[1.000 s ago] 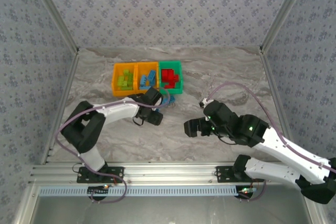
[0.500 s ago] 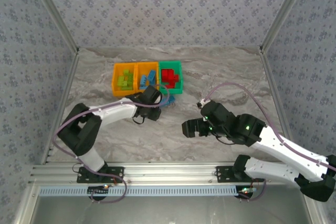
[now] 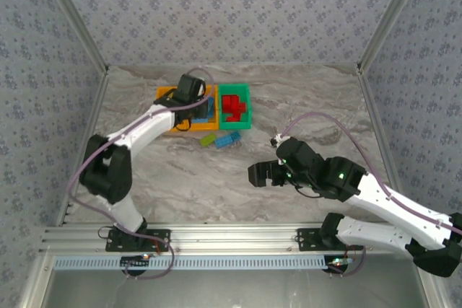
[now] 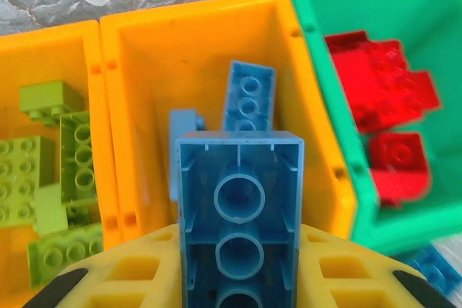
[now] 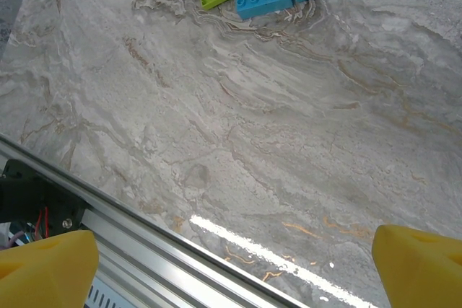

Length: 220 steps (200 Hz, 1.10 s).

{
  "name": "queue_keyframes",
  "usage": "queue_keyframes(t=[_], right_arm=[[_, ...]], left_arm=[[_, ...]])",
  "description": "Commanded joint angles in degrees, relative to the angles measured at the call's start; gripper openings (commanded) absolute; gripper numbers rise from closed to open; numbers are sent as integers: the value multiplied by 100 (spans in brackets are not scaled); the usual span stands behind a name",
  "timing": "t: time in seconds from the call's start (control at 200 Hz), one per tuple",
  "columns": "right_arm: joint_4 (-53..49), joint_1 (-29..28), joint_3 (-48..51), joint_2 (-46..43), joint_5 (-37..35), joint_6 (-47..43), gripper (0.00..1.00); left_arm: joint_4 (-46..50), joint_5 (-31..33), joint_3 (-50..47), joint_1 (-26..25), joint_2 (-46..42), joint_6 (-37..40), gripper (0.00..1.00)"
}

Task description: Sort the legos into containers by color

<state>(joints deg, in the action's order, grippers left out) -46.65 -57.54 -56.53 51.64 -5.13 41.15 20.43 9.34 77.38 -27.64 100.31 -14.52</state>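
Left gripper (image 4: 238, 283), clamped on a blue brick (image 4: 240, 178), hangs over the middle orange bin (image 4: 151, 55); released off-centre, it could bounce toward three o'clock into the green bin (image 4: 433, 5).

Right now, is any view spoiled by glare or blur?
Left wrist: the held blue brick is crisp, the red bricks look soft. Right wrist: a white glare streak lies on the table by the rail; the yellow fingertips are blurred. Top external: even light, faint shadows.
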Motion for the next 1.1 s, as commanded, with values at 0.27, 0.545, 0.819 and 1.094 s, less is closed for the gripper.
queue_keyframes(t=[0.27,0.545,0.819,1.094], right_arm=[[-88,-32,32,-664,-233,369,100],[506,170,-35,71,-296,103,100],[1414,901,-269,1871,198,-1266,100],[2634,1939,-515,3741,935,-1755,94]], left_arm=[[584,-345,1271,177,396,242,59],[401,-473,-487,-864,-2508,934,67],[1349,-945,-1741,-2779,-4956,3525,79],[1517,-1653,-2943,-2911,-6459,5181,90]])
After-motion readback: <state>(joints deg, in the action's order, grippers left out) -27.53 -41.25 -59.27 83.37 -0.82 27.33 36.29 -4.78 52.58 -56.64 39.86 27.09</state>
